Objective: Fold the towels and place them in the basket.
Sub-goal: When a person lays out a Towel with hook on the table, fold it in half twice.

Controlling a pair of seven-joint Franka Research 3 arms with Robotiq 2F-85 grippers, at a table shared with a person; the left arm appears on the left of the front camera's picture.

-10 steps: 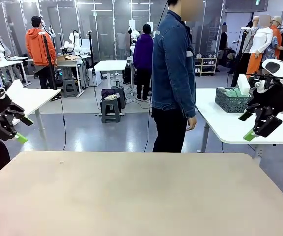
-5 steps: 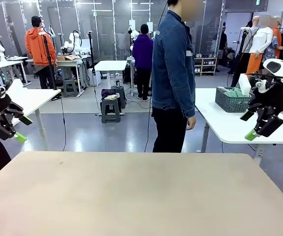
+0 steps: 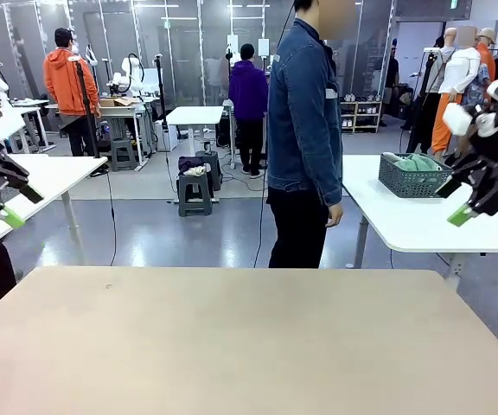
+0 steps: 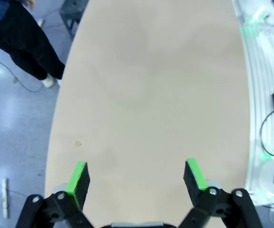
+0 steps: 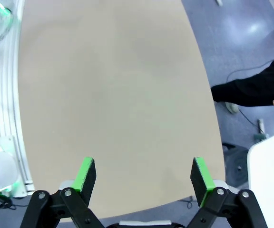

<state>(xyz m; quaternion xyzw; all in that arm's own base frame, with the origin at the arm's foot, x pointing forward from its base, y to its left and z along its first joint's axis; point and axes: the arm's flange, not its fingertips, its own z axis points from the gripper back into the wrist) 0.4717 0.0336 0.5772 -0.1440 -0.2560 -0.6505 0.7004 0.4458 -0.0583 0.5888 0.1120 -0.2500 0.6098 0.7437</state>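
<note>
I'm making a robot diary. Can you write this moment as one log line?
left gripper: open, holding nothing | right gripper: open, holding nothing | basket: on side table, towels inside | person: standing beyond table

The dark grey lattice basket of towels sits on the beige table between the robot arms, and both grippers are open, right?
Not quite: the dark grey lattice basket of pale green cloth towels sits on the white table at the right, beyond the beige table, as the front view shows. The left gripper and right gripper are open.
</note>
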